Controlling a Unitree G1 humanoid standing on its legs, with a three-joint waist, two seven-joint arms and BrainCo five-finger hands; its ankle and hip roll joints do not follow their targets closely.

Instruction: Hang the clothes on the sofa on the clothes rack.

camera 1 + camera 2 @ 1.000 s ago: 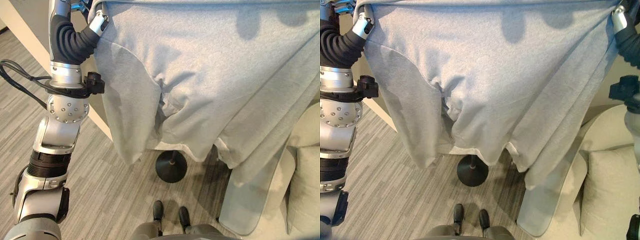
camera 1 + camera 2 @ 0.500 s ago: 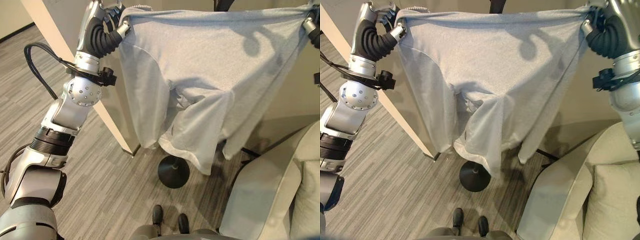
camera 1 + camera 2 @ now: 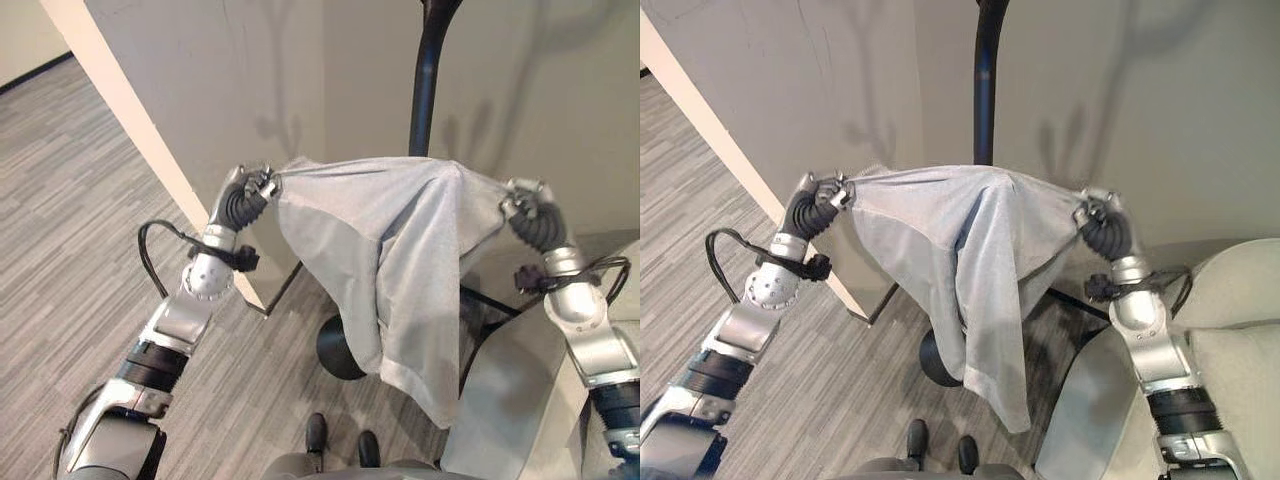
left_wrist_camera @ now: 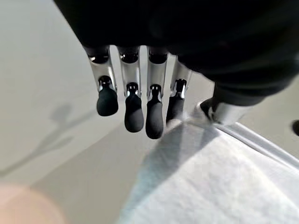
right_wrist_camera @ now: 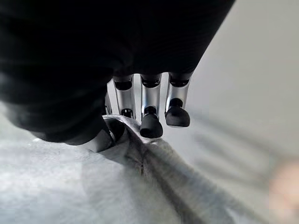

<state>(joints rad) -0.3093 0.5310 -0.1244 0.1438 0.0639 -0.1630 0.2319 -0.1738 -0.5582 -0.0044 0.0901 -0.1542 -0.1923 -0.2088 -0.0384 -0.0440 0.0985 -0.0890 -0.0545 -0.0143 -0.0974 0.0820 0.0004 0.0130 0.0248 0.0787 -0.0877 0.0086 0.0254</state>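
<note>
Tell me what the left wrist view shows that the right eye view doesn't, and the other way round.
The left wrist view alone shows how the left hand grips: thumb and one finger pinch the grey garment's edge, the other fingers straight. The right eye view alone shows the right hand pinching the opposite edge, the black rack pole behind, its round base and the pale sofa. Both show the garment and the wall.

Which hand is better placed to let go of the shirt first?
Left or right, neither clearly. The left hand and right hand each pinch a corner of the grey shirt draped before the rack pole.
</note>
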